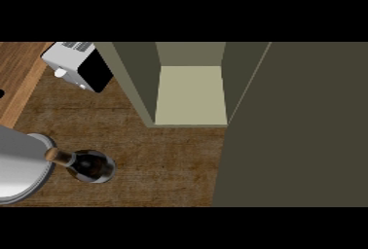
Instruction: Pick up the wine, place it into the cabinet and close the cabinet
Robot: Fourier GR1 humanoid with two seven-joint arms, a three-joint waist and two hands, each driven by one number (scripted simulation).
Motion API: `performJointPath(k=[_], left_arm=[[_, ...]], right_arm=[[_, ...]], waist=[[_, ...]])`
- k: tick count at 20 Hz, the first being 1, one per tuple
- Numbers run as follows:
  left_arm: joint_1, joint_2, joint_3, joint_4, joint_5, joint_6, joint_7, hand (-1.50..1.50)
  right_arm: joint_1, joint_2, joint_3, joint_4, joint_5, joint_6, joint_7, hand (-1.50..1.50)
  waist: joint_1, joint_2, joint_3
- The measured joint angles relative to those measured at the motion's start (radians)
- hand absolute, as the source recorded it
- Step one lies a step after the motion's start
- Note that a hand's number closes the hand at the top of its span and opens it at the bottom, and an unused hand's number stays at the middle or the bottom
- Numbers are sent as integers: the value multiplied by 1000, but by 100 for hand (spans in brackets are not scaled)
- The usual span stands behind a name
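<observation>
The wine bottle [90, 166] is dark glass with a tan top and stands on the brown counter at the lower left. Its neck points up-left toward a large grey rounded shape [18, 165] at the left edge; whether that is my forearm I cannot tell. The cabinet [191, 95] is open at the top centre and shows a pale bare shelf between olive side walls. Its dark olive door [295, 126] is swung out and fills the right side of the view. Neither hand shows.
A white appliance with a black front [78, 65] sits at the top left, just left of the cabinet. A lighter wooden strip [22, 92] runs along the counter's left side. Brown counter [165, 155] lies between the bottle and the door.
</observation>
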Motion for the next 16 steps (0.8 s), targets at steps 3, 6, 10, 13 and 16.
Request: performJointPath(k=[3, 6, 10, 13, 16], left_arm=[[-17, 5, 11, 22, -6, -2, 13, -150], [-17, 2, 9, 24, -17, -1, 27, -150], [-30, 8, 16, 41, -30, 3, 43, -150], [-18, -17, 7, 64, -68, -28, 33, -150], [-20, -37, -2, 99, -107, -57, 20, -150]], right_arm=[[-16, 6, 48, -3, 9, -33, 28, -150], [-34, 0, 70, -5, 16, -56, 51, -150], [-75, -3, 98, -5, 34, -99, 90, -150], [-97, -4, 130, -4, 46, -132, 109, -150], [-100, -25, 130, -9, 51, -145, 115, -150]], waist=[[-4, 0, 0], [-5, 0, 0], [-7, -1, -1], [-8, -1, -1], [-12, -1, -1]])
